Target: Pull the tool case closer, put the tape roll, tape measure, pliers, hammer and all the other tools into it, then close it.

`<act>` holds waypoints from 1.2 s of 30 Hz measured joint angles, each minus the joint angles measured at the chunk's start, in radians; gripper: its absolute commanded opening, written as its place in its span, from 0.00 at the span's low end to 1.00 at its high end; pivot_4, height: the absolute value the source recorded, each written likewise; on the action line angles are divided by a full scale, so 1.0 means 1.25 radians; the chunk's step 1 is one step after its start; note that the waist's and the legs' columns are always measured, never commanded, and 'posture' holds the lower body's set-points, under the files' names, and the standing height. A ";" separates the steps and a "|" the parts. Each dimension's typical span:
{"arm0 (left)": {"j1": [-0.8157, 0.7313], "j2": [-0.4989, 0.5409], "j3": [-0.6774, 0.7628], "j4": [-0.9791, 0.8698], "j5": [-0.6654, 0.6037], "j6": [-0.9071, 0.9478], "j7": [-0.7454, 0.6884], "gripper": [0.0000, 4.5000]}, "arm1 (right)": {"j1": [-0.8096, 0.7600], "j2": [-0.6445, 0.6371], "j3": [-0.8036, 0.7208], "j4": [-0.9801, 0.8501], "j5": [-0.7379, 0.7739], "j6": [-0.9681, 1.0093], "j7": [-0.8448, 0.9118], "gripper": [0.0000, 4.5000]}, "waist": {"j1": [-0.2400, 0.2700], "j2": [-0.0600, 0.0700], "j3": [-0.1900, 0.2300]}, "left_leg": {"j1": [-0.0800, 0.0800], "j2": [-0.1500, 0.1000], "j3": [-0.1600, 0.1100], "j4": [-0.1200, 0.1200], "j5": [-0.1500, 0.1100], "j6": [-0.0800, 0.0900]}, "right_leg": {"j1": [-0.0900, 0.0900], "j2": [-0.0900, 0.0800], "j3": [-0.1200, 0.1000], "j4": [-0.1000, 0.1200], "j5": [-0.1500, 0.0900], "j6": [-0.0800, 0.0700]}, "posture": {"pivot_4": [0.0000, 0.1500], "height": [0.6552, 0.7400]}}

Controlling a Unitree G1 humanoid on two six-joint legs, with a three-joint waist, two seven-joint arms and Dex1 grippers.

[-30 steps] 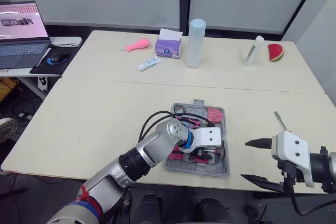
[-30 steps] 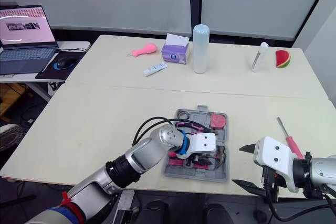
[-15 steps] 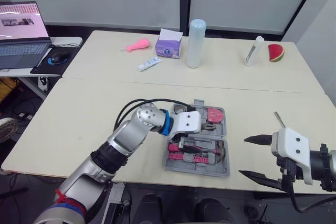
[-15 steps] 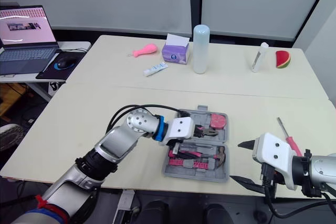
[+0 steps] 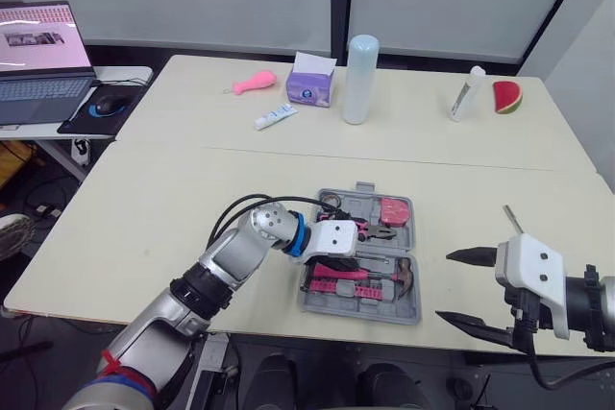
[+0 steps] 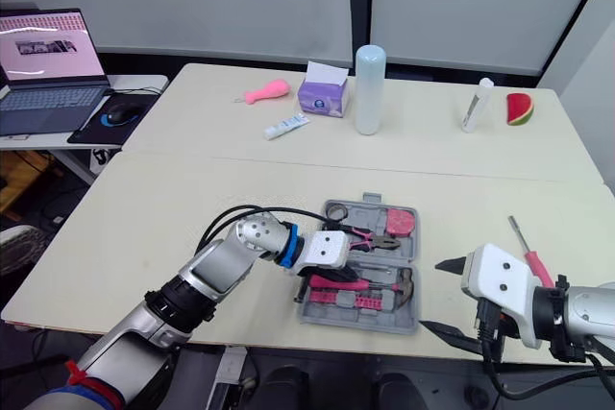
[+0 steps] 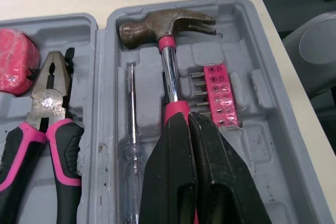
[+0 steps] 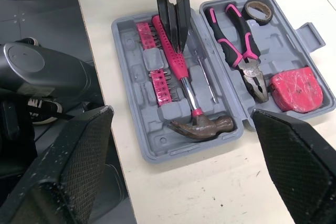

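Observation:
The grey tool case (image 5: 413, 309) lies open near the table's front edge. In it are the hammer (image 7: 157, 24), the pink-handled pliers (image 7: 47, 103), the red tape measure (image 5: 392, 209), the tape roll (image 8: 257, 10), a pink bit strip (image 7: 218, 95) and a thin screwdriver (image 7: 131, 129). My left gripper (image 5: 328, 260) hangs over the case's left part, shut, its fingers (image 7: 178, 171) pressed together just above the hammer's pink handle. My right gripper (image 5: 461, 287) stands open above the table's front right part. A pink-handled screwdriver (image 6: 527, 249) lies on the table right of the case.
Along the far side stand a pink item (image 5: 252, 82), a purple tissue box (image 5: 311, 85), a tube (image 5: 275, 117), a tall pale bottle (image 5: 359, 66), a white bottle (image 5: 465, 93) and a watermelon slice (image 5: 506, 96). A laptop (image 5: 38, 55) sits on a side desk at left.
My left gripper drew back leftward off the case's front half, uncovering the hammer lying in it, and its fingers closed. The right gripper stayed put.

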 measured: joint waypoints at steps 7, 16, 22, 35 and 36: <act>0.005 -0.027 -0.016 0.067 0.047 -0.043 0.033 0.01 | 0.001 0.000 0.000 0.000 0.000 -0.005 0.000 1.00 | 0.000 0.000 0.000 | 0.000 0.000 0.000 0.000 0.000 0.000 | 0.000 0.000 0.000 0.000 0.000 0.000 | 1.00 0.62; 0.032 -0.031 -0.007 0.066 0.068 -0.073 0.054 0.01 | 0.020 0.008 -0.002 -0.001 -0.002 -0.015 0.000 1.00 | 0.000 0.002 -0.003 | 0.002 0.000 0.000 0.000 0.000 0.000 | 0.002 0.000 0.000 0.000 0.000 0.000 | 1.00 0.62; 0.081 -0.026 0.058 0.011 -0.002 0.035 0.047 0.01 | 0.016 0.011 -0.010 0.001 -0.004 -0.027 -0.001 1.00 | -0.006 0.003 -0.002 | 0.001 0.000 -0.001 0.000 0.000 0.000 | 0.002 0.000 0.000 0.000 0.000 0.000 | 1.00 0.62; 0.209 0.096 0.482 -0.086 -0.234 0.081 0.135 0.01 | -0.017 0.081 -0.106 0.109 -0.071 -0.093 -0.052 1.00 | -0.009 0.003 -0.002 | 0.001 0.001 -0.002 0.000 0.000 0.000 | 0.001 -0.002 -0.001 0.000 0.000 0.000 | 1.00 0.62; 0.237 0.097 0.526 -0.078 -0.235 0.068 0.176 0.01 | -0.004 0.101 -0.124 0.134 -0.094 -0.112 -0.062 1.00 | -0.009 0.003 -0.002 | 0.001 0.001 -0.002 0.000 0.000 0.000 | 0.001 -0.003 -0.001 0.000 0.000 0.000 | 1.00 0.62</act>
